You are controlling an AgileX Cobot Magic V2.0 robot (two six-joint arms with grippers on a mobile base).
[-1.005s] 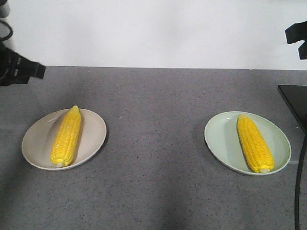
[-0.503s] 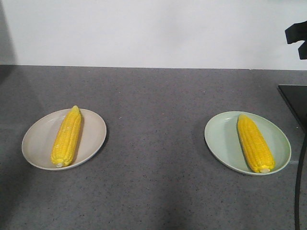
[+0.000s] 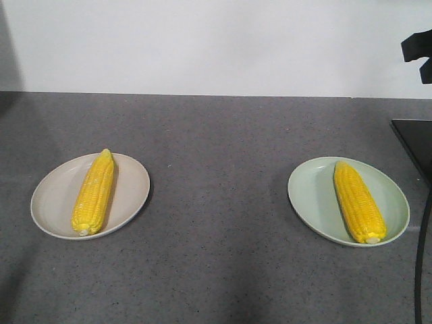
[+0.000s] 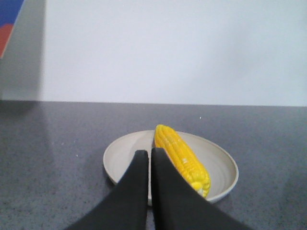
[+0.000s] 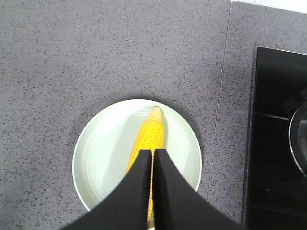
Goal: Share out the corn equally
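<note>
Two cobs of corn lie on two plates. One corn cob rests lengthwise on the beige plate at the left. The other corn cob lies on the pale green plate at the right. In the left wrist view my left gripper is shut and empty, held short of the beige plate, pointing level toward it and its corn. Seen from the right wrist, my right gripper is shut and empty, high over the green plate, in line with its corn.
The plates sit on a grey speckled counter with a white wall behind. A black cooktop lies just right of the green plate, also at the counter's right edge. A black part of the right arm hangs at the top right.
The left arm, seen at the upper left one second ago, has drawn back out of the front view. The corn and plates have not moved.
</note>
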